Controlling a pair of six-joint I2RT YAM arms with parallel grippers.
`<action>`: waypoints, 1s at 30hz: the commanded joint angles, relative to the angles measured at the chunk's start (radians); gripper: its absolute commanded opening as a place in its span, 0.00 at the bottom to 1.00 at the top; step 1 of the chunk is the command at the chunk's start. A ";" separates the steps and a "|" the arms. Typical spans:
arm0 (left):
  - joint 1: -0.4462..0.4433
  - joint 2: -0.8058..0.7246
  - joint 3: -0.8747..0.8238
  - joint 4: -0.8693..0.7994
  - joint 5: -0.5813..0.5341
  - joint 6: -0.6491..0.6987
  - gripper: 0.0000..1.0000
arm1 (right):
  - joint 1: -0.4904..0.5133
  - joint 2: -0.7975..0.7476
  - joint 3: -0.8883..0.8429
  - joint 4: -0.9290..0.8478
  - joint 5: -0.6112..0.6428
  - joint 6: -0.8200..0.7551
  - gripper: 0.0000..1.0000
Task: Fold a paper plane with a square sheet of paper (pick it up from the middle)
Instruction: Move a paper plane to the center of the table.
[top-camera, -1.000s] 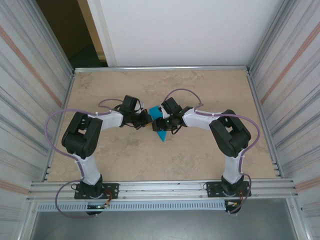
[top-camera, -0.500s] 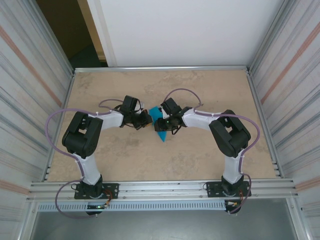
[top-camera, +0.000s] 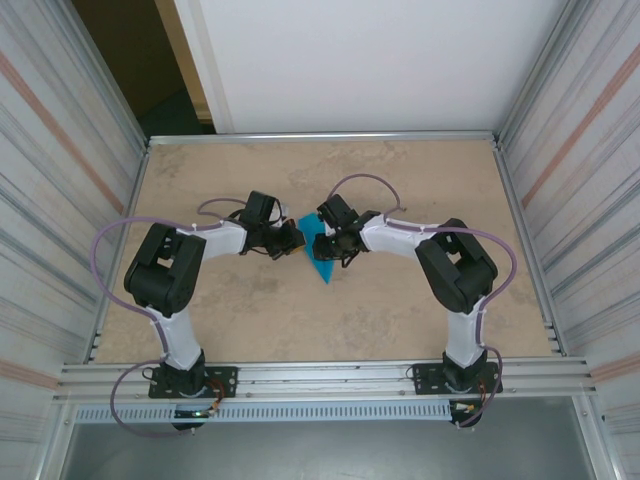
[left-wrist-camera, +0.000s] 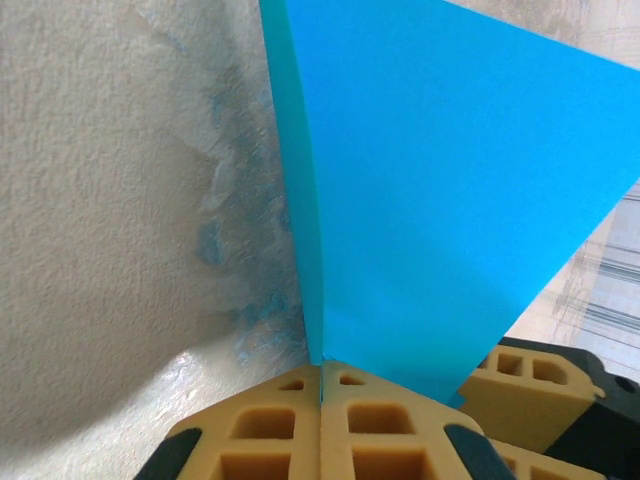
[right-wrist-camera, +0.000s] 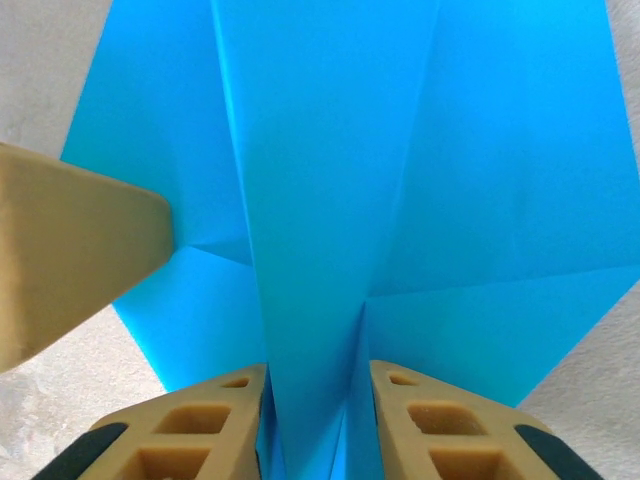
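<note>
Left wrist: left tool (left-wrist-camera: 321, 372) pinches smooth teal paper plane (left-wrist-camera: 440, 200); right tool (right-wrist-camera: 317, 378) straddles its ridge, ajar.

table: beige marbled top (top-camera: 300, 320) | sides: striped curtains | back: white panel (top-camera: 380, 60) | far-left: dark gap (top-camera: 120, 50)

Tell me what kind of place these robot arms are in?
Probably a robotics lab test cell: a beige tabletop boxed in by striped curtains, left arm and right arm bolted to an aluminium rail, handling blue paper.
</note>
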 joint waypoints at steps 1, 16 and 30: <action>0.007 0.007 0.007 0.004 0.016 -0.001 0.06 | 0.008 0.023 0.030 -0.039 0.023 0.023 0.27; 0.087 -0.139 -0.013 -0.070 -0.037 0.027 0.37 | -0.011 -0.003 0.057 -0.067 0.098 0.035 0.10; 0.176 -0.397 0.012 -0.433 -0.393 0.239 0.87 | -0.150 0.151 0.277 -0.216 0.209 -0.001 0.09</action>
